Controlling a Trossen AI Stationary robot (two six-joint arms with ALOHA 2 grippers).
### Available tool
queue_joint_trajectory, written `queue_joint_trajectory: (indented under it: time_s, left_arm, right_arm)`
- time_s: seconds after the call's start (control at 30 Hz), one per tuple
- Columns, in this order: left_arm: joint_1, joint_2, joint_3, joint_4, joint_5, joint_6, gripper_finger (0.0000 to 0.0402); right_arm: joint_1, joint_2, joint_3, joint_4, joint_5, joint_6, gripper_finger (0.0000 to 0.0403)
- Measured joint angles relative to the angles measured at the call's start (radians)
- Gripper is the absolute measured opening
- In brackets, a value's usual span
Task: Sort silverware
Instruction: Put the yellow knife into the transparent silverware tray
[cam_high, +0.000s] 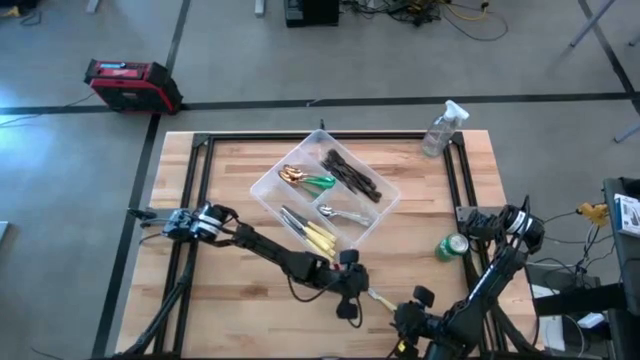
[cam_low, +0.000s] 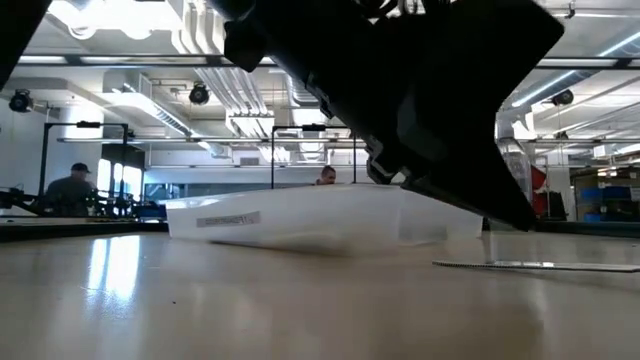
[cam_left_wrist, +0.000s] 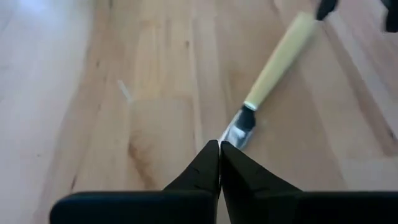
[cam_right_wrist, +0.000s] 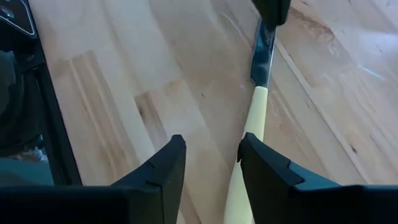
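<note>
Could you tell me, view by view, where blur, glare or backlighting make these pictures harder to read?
Low view: the arm is a backlit black silhouette, ceiling lights glare on the table. Left wrist view: the cream-handled knife is soft, the left gripper, shut above its blade, sharper. Right wrist view: the open right gripper is sharp, the far tabletop blurs.

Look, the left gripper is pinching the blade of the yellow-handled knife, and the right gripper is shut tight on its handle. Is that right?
No. The right gripper is open, its fingers spread apart, with the handle of the yellow-handled knife lying near one finger; the right wrist view shows it. The left gripper is shut but empty, above the blade end.
</note>
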Motion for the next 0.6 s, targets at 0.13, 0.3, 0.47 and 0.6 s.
queue_joint_trajectory:
  time_s: [0.13, 0.3, 0.47, 0.6]
  left_arm:
    - [0.005, 0.0, 0.0, -0.029, -0.026, -0.015, 0.0]
    - [0.005, -0.003, 0.0, -0.064, -0.05, -0.029, 0.0]
    - [-0.001, -0.026, -0.001, -0.095, -0.074, -0.045, 0.0]
    - [-0.004, -0.041, 0.048, -0.165, -0.056, 0.124, 0.0]
  right_arm:
    - [0.002, 0.0, 0.0, 0.008, -0.002, 0.001, 0.0137]
    - [0.006, 0.0, 0.0, 0.008, -0.002, 0.001, 0.0134]
    - [0.005, 0.0, -0.001, 0.007, 0.001, -0.001, 0.0128]
    - [0.005, 0.0, -0.003, 0.008, 0.003, -0.001, 0.0124]
